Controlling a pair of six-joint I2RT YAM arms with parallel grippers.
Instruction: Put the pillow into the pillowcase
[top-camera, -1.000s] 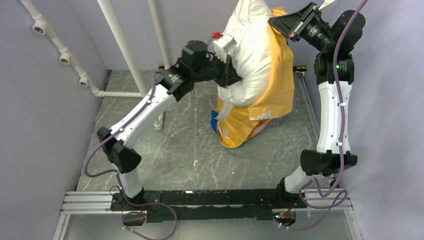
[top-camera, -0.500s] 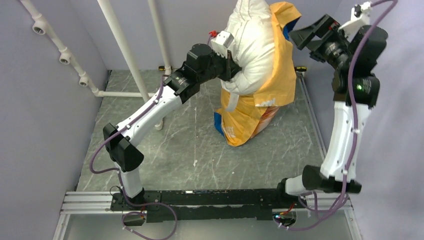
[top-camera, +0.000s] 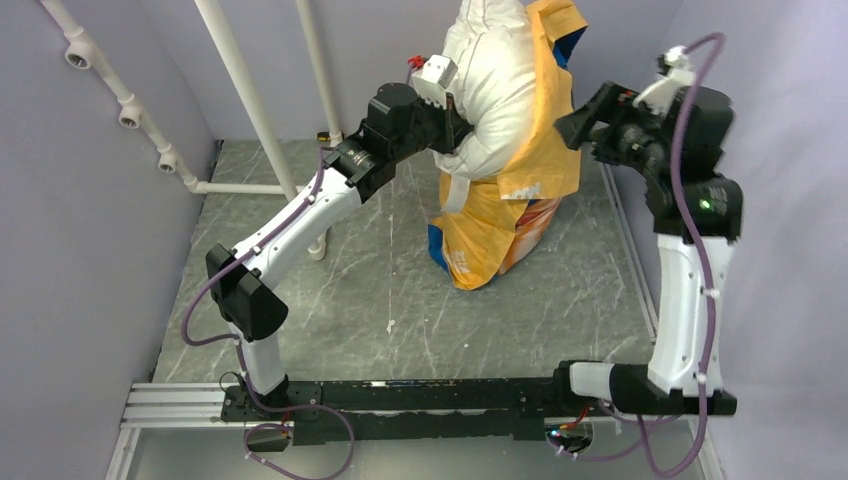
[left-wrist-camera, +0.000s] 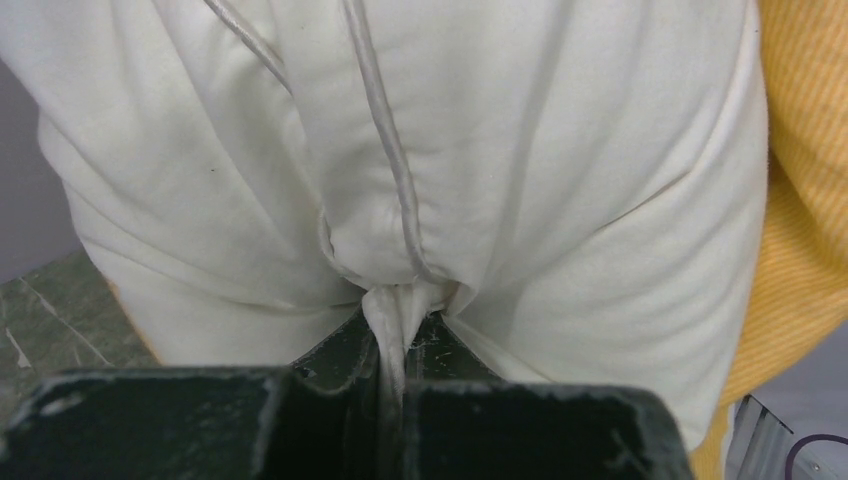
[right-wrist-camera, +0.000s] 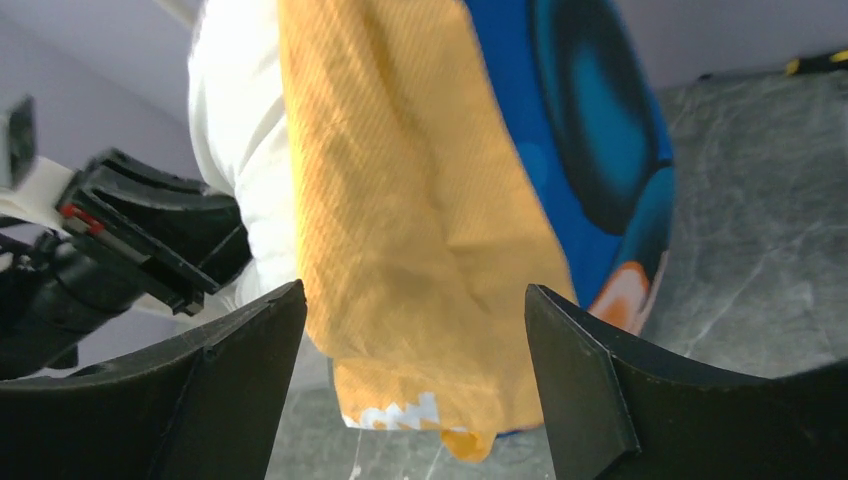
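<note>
The grey marbled desk (top-camera: 380, 300) fills the middle of the top view, with a white pipe frame (top-camera: 245, 110) rising along its left side.

At the upper centre of that view we see the pillow (top-camera: 500, 90), plump and white, held upright above the desk. Its left side is bare. Its right side is covered by the pillowcase (top-camera: 500, 215), whose orange face is turned toward the camera. A strip of blue shows at the top right and another at the lower left edge. The pillowcase hangs down below the pillow and its lower end, with white lettering, rests on the desk. How far the pillow's bottom reaches inside we cannot tell.

The left pincer (top-camera: 455, 125) comes in from the left at the pillow's waist. In its wrist view the pincer (left-wrist-camera: 392, 340) is closed tight on a pinched fold of white pillow fabric beside a piped seam.

The right pincer (top-camera: 575, 120) sits just beside the pillowcase's right edge. In its wrist view the 2 fingers (right-wrist-camera: 590, 380) stand wide apart, gripping nothing, with the orange cloth seen beyond them.
</note>
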